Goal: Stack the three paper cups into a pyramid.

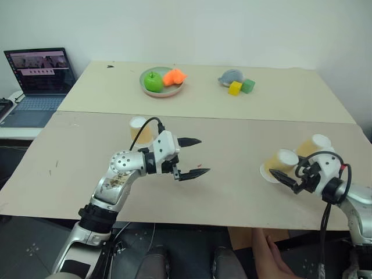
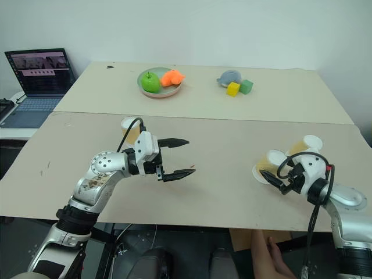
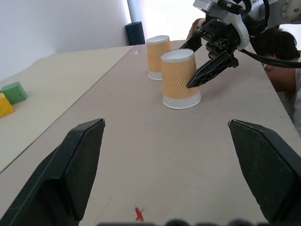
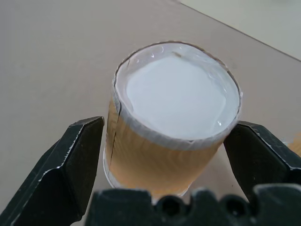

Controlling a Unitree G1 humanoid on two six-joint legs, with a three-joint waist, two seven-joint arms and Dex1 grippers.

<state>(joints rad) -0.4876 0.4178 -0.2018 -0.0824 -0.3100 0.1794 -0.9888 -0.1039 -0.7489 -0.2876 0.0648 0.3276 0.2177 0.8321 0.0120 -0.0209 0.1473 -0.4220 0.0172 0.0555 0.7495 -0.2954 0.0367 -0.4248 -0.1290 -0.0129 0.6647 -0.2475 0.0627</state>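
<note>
Since stacking required a grasp, right gripper (image 1: 290, 183) spread wide astride nearest upturned cup (image 1: 279, 165), fingers (image 4: 70, 160) flanking but not yet clamping it.

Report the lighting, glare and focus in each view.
Eye views: even, soft light, faint shadows under the left gripper on the table. Left wrist view: bright, washed-out background behind the two upside-down cups; its own fingers blurred. Right wrist view: nearest cup soft, sheen on its white base.
</note>
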